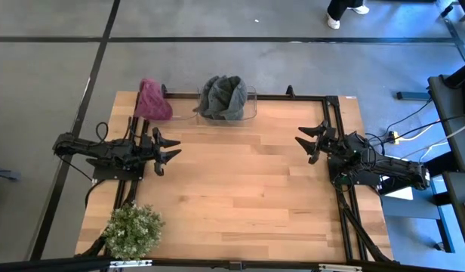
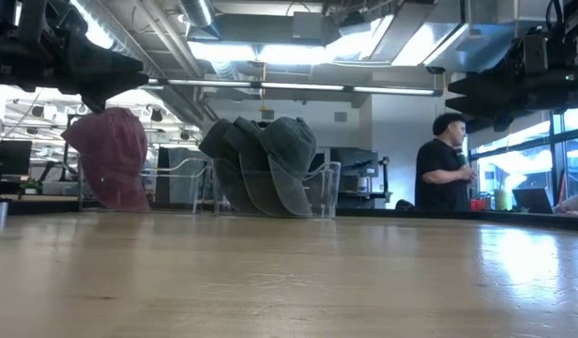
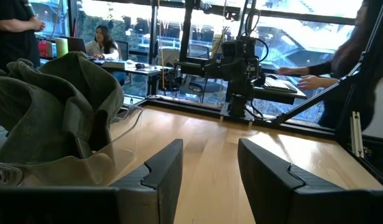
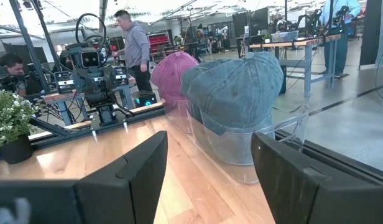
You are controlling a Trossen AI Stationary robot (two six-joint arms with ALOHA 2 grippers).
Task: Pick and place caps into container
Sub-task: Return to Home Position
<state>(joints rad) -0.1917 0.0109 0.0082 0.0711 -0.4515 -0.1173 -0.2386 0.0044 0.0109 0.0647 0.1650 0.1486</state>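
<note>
Left gripper (image 1: 174, 148), right gripper (image 1: 303, 146) spread | grey caps (image 1: 223, 97) in container (image 1: 253, 107), well apart

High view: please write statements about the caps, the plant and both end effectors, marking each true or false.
1. The dark grey-green fabric caps sit in the clear plastic rectangular bin. True.
2. The left end effector holds the maroon red fabric cap. False: it is open and empty.
3. The right end effector is open. True.
4. The bushy green plant stands beside the right end effector. False: it stands on the left end effector's side.
</note>
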